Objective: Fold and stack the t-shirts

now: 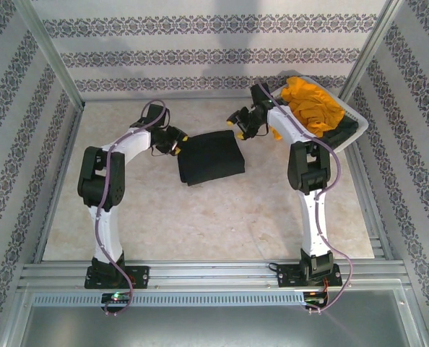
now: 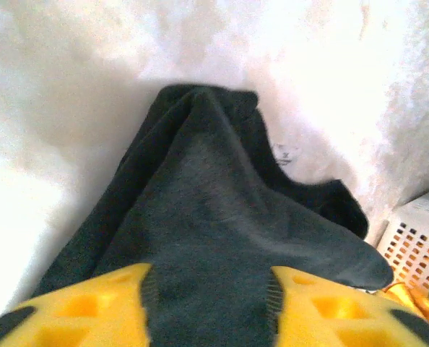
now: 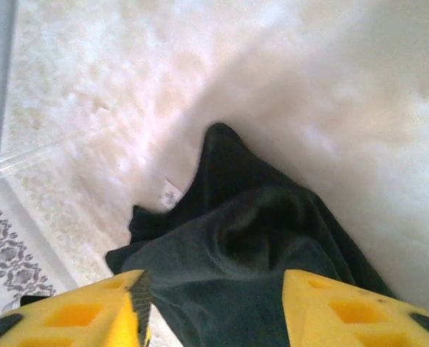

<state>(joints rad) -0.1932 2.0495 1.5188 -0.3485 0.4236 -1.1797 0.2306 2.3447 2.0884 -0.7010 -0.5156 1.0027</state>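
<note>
A black t-shirt (image 1: 209, 157) lies folded into a rough rectangle at the middle of the table. My left gripper (image 1: 178, 143) is at its left edge, and my right gripper (image 1: 237, 124) hovers just off its far right corner. In the left wrist view, the left gripper (image 2: 209, 280) stands open, with the black t-shirt (image 2: 214, 195) spread beneath the gap. Seen from the right wrist, the right gripper (image 3: 213, 285) is also open over the rumpled black t-shirt (image 3: 258, 224). A mustard-orange t-shirt (image 1: 312, 105) is heaped in the basket, with a dark cloth (image 1: 344, 134) under it.
The white lattice basket (image 1: 355, 116) stands at the back right corner, close behind the right arm; its wall (image 2: 417, 242) shows beside the black shirt. Patterned walls and metal posts ring the table. Bare tabletop (image 1: 214, 224) stretches in front of the shirt.
</note>
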